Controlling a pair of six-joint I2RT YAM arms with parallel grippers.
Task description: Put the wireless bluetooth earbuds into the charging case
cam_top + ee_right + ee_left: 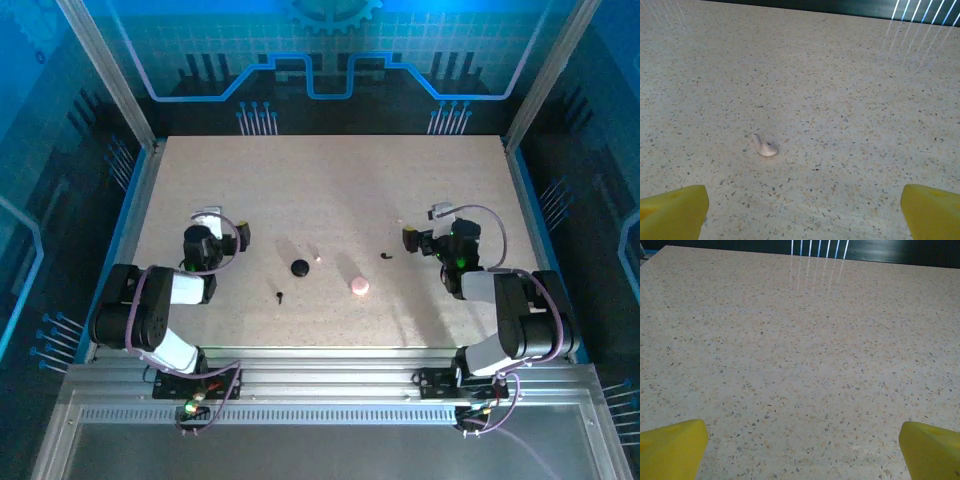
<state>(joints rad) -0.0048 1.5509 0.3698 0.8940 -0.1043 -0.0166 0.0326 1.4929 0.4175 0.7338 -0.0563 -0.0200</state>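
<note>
nearest to the arm bases, one tiny black earbud with a short stem (281, 296) lies on the speckled beige table top (400, 190). to its right sits a small round pink piece (359, 286). just beyond the first earbud rests the small round black charging case (299, 267), near it but not touching. right of the case is a small pale bud-shaped piece (318, 258). further right lies the second tiny black earbud (386, 255), just before the right gripper (802, 212). the left gripper (801, 450) is well apart from all these, over bare table. both claws are released: the yellow fingertips (672, 447) stand wide apart with nothing between them.

i judge the earbuds to be very light, hard and smooth, so a strong pinch can shoot them away. it is better to take one across the thicker bud body, leaving the stem free, and to close gently. the case is also light and may slide when an earbud is pressed in, so the other claw should steady it at the rim.
</note>
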